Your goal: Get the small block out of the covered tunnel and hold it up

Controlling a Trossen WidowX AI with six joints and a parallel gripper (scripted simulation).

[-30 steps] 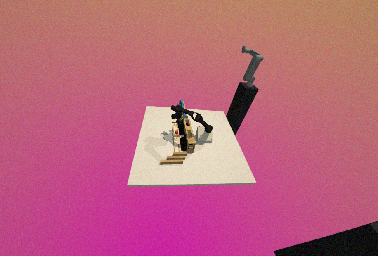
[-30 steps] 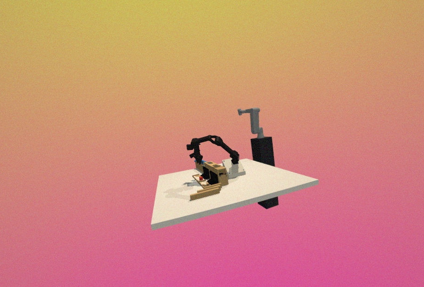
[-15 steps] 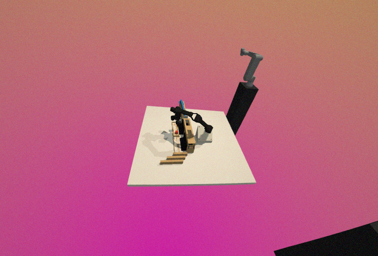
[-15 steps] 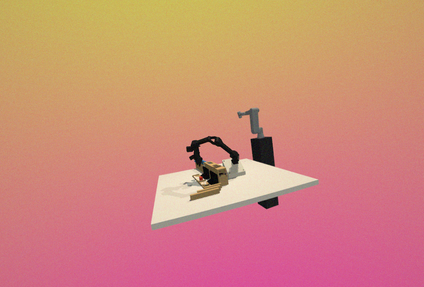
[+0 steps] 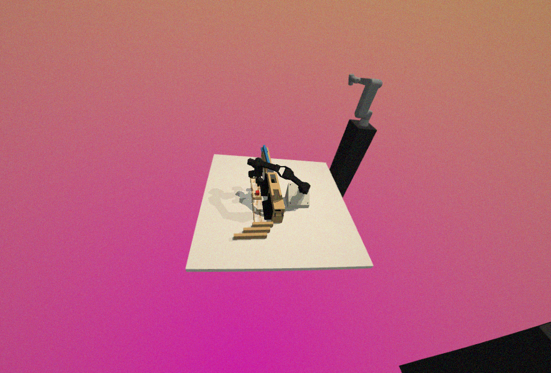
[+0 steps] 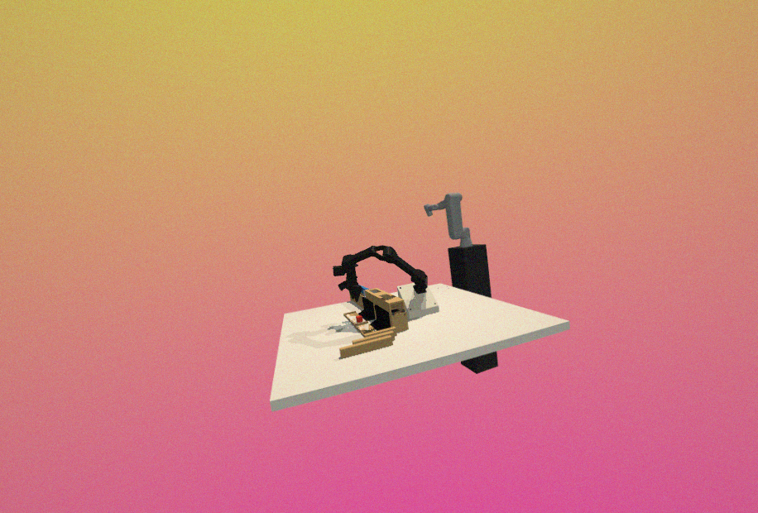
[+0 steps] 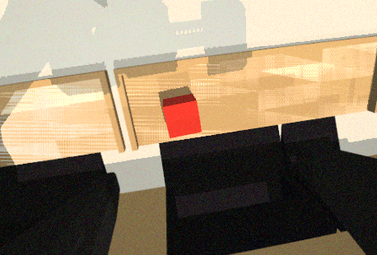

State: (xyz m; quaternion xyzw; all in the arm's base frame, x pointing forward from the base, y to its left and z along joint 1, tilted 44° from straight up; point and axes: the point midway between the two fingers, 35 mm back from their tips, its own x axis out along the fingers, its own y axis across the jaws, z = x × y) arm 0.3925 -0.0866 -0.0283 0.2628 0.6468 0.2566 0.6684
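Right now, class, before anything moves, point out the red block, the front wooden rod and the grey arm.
Red block [image 5: 257,192] [image 6: 358,318] [image 7: 183,120]: top, exterior and wrist views; its red surface.
Front wooden rod [image 5: 249,236] [image 6: 367,347]: top and exterior; mid-length.
Grey arm [image 5: 367,98] [image 6: 454,216]: top and exterior; its long link.

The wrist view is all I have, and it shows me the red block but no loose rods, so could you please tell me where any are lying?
Observer: Three wooden rods lie side by side on the white table, near one end of the wooden housing.
Operator: Thank you; what is at the housing's opposite end?
Observer: A blue strip shows there.
Operator: Is any other arm standing nearby?
Observer: Yes, a grey arm stands on a black pedestal beside the table.
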